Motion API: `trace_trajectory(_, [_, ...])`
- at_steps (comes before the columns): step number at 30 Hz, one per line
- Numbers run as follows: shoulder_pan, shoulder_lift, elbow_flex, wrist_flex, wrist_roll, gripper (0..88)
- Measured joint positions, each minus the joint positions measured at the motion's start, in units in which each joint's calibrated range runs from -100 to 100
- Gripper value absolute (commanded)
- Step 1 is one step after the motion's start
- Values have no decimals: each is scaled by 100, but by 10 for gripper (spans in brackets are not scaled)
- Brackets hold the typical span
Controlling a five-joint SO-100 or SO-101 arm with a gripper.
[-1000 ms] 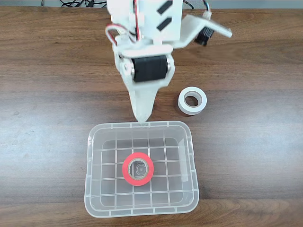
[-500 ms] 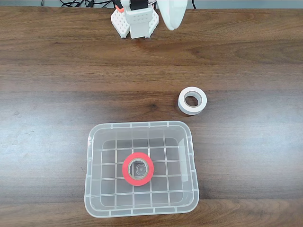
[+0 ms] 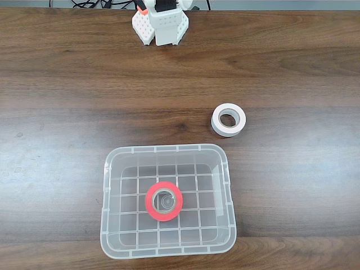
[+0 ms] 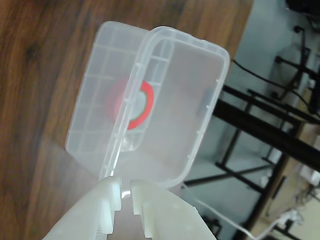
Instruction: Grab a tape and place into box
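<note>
surface: dark wood-grain table [image 3: 67, 112] | tape [image 3: 164, 201]: flat on the grid floor of the box [image 3: 112, 169], near middle | white roll [image 3: 228, 120]: on table, up-right of box, apart | gripper [image 4: 125, 192]: clenched, nothing between fingers | room: black metal frame [image 4: 260, 125] and cables past table edge

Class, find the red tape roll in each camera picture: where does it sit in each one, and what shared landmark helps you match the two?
Fixed view: the red tape lies flat low in the picture, near the middle of the box floor.
Wrist view: the red tape shows near the centre, blurred through the box wall.
Shared landmark: the clear box around it.
</note>
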Motion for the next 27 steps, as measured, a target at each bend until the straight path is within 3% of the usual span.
trace_trajectory(12, [766,-2905,5785,-2737,0,14])
trace_trajectory(18, [826,-3792,7852,-2949,-31,14])
trace_trajectory(27, [826,-4454,8736,-2949,-407,10])
